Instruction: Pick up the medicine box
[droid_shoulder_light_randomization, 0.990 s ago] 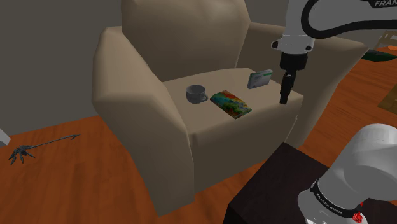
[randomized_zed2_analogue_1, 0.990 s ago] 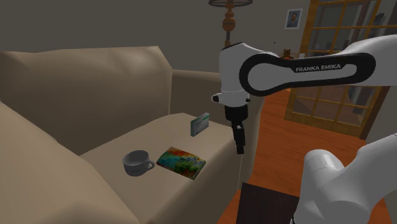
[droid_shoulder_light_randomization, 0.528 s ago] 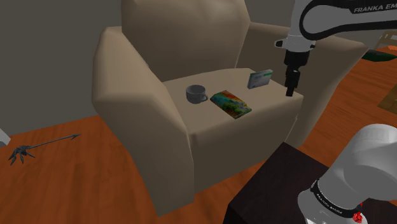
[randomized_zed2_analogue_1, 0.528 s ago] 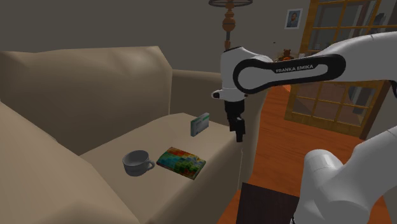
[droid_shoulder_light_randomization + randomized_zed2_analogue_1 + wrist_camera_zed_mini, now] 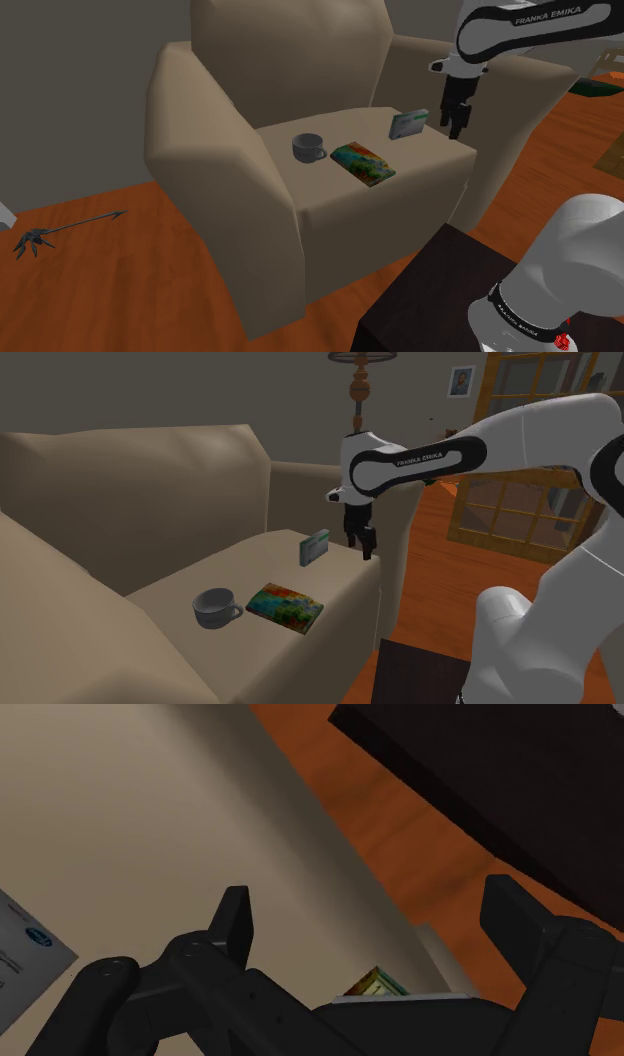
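The medicine box [image 5: 409, 124] is a small grey-green carton standing on edge at the back right of the armchair's seat cushion [image 5: 400, 195]. It stands the same way in the second exterior view [image 5: 315, 546]. My black gripper [image 5: 458, 124] hangs just to the shoulder view's right of the box, a little above the cushion and apart from it. It also shows beside the box in the second exterior view [image 5: 364, 544]. In the wrist view the gripper [image 5: 372, 919] is open, with cushion, floor and a corner of the book showing between the fingers [image 5: 236, 919]. Beside them lies a white printed panel [image 5: 25, 949], possibly the box's face.
On the cushion a grey mug [image 5: 307, 148] and a colourful book [image 5: 363, 163] lie to the shoulder view's left of the box. The beige armchair's arm [image 5: 505, 120] rises close behind the gripper. The dark stand [image 5: 420, 290] and a spiked rod [image 5: 60, 232] sit on the wooden floor.
The gripper has risen from the cushion's right edge and moved back towards the box. The hand has turned about its axis. The box, mug and book have not moved.
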You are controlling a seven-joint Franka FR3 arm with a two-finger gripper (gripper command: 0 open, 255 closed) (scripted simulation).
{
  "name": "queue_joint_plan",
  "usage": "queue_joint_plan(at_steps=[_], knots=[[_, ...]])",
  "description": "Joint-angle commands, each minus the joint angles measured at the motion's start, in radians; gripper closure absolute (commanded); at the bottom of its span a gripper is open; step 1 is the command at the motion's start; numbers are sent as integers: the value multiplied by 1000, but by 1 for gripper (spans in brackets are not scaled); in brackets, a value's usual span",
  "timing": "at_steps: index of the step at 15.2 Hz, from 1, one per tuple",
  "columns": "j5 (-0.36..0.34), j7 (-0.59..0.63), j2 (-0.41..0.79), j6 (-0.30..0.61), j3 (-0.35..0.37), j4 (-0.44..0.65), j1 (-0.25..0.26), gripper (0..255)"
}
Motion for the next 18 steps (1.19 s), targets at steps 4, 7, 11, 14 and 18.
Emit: queue_joint_plan(at_steps=[4, 7, 11, 14, 18], knots=[[44, -250, 182, 92, -126, 126, 47, 0], [115, -412, 311, 131, -192, 221, 71, 0], [260, -643, 507, 156, -250, 370, 69, 0], [380, -806, 658, 147, -250, 501, 24, 0], [511, -981, 845, 103, -204, 706, -76, 0]])
